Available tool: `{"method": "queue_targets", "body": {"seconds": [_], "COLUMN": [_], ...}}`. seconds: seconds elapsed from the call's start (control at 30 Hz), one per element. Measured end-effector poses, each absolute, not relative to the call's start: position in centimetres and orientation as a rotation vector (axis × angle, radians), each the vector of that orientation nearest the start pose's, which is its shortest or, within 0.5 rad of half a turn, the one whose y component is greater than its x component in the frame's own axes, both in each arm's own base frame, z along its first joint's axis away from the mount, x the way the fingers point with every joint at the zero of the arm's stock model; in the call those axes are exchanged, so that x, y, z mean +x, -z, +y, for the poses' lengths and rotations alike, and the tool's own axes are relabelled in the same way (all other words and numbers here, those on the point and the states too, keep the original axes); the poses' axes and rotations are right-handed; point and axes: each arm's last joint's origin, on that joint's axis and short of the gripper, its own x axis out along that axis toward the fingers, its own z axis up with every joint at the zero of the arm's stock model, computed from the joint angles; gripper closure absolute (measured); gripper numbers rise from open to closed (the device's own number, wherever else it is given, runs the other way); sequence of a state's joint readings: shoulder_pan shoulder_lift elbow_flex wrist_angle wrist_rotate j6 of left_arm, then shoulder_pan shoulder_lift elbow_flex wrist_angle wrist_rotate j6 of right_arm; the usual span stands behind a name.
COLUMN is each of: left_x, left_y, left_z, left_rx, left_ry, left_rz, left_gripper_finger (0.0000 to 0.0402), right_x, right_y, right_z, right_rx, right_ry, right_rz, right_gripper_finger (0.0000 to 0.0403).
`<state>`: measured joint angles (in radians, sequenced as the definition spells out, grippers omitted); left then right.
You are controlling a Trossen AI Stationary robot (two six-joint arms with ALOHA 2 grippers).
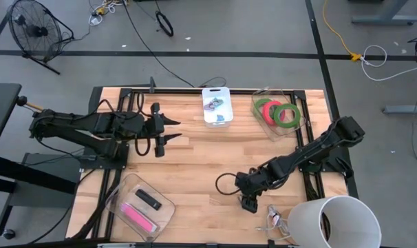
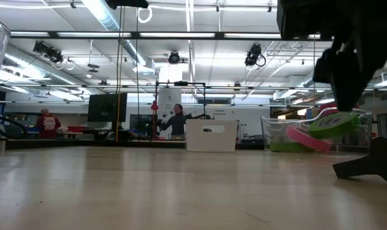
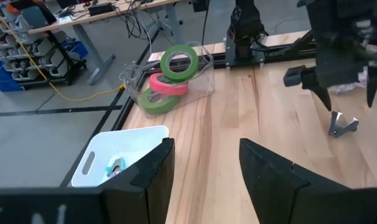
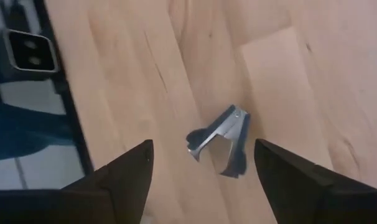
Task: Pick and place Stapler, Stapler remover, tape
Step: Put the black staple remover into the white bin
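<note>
while the right gripper [image 1: 249, 204] hangs low over the near part of the table [image 1: 195, 158], its 2 fingers [image 4: 123, 174] stand wide apart with nothing between them, and the staple remover [image 4: 219, 140] lies on the bare wood just ahead of them, untouched. in the high view that small metal piece [image 1: 274, 220] sits near the table's front edge, under the right gripper. the left gripper [image 1: 162, 131] hovers over the left half of the table, well apart from the right one; its fingers [image 3: 145, 174] are spread with a clear gap and hold nothing. the 3 tape rolls [image 1: 279, 112], 2 green and 1 red, lie stacked and leaning in a clear bin [image 1: 260, 98] at the far right corner. a white tray [image 1: 216, 105] at the far middle holds small bluish items. a clear bin [image 1: 120, 189] at the near left holds a black stapler [image 1: 147, 199] and a pink stapler [image 1: 138, 217]. in the low view, people [image 2: 177, 119] stand far off in the room behind.
</note>
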<state>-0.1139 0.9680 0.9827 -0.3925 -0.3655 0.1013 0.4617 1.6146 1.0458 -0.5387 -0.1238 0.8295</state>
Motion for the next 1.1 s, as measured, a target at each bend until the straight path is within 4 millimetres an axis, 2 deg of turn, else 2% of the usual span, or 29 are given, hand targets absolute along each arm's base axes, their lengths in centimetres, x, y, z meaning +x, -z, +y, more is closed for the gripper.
{"method": "queue_targets", "body": {"seconds": [0.3,0.53,0.83,1.1], "left_x": [20.2,20.2,20.2,20.2], "left_y": [-34.9,-34.9,-34.8,-34.8], "left_z": [-1.3,-1.3,-1.3,-1.3], "left_rx": [0.188,0.19,0.192,0.193], "left_ry": [-0.231,-0.23,-0.23,-0.229], "left_rz": [0.385,0.391,0.396,0.397], "left_gripper_finger": [0.0218,0.0218,0.0218,0.0218], "right_x": [28.4,28.2,27.3,27.1], "right_y": [-17.4,-17.0,-16.7,-16.0], "right_z": [14.8,14.8,14.3,14.4], "right_rx": [0.585,0.616,0.554,0.466], "right_ry": [0.077,0.137,0.208,0.132], "right_rz": [1.318,1.344,1.428,1.409], "right_gripper_finger": [0.0135,0.0135,0.0135,0.0135]}}
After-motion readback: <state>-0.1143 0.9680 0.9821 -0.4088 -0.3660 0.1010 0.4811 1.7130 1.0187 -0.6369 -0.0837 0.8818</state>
